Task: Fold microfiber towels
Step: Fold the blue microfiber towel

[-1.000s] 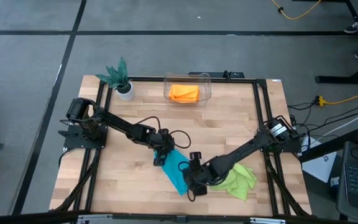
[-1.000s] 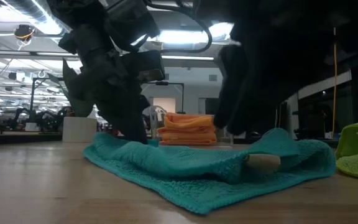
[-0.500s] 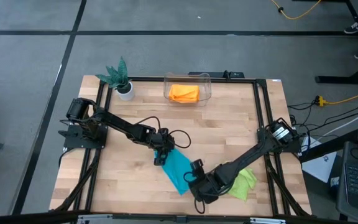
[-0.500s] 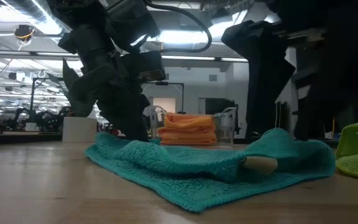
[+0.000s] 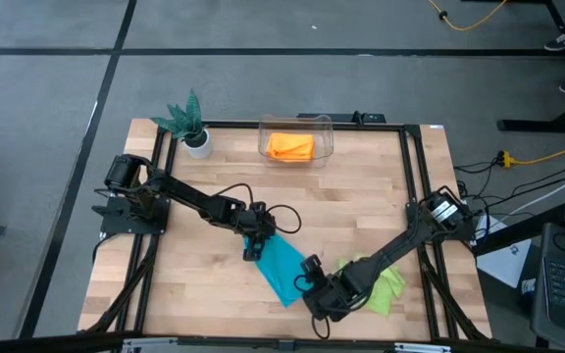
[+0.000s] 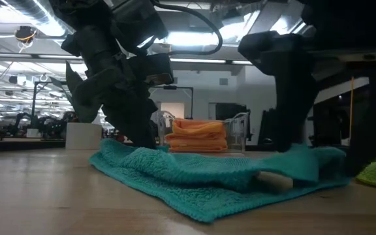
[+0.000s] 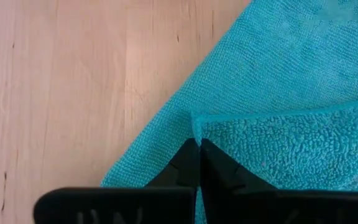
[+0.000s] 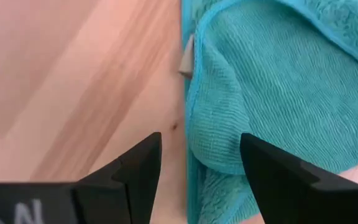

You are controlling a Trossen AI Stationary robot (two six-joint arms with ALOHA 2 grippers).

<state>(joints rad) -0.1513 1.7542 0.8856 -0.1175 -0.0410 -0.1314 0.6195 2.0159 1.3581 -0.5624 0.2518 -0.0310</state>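
Note:
A teal towel [image 5: 282,267] lies folded over on the wooden table, with a tan tag [image 6: 273,179] sticking out of its near edge. My left gripper [image 7: 199,144] is shut at the towel's far end. My right gripper [image 8: 207,171] stands open over the towel's near right edge [image 8: 194,124], one finger above bare wood and the other above the cloth. A lime green towel [image 5: 383,286] lies crumpled to the right, partly under my right arm. Orange towels [image 5: 290,146] lie folded in a clear bin. My left gripper sets its shut fingertips on the corner of the towel's folded-over top layer [image 7: 199,124], slanting down from the table's left. That layer lies flat on the layer beneath. I cannot tell whether any cloth is caught between the tips. Whether my right gripper touches the towel, I cannot tell.
The clear bin [image 5: 296,126] stands at the table's far edge, with a small green plant in a white pot [image 5: 190,125] at the far left corner. Bare wood [image 5: 194,284] lies to the left of the teal towel.
My right gripper has moved toward the table's near edge, along the teal towel's near right end, and has rolled about its own pointing line. It has stayed open. The lime towel is more covered by the arm than before.

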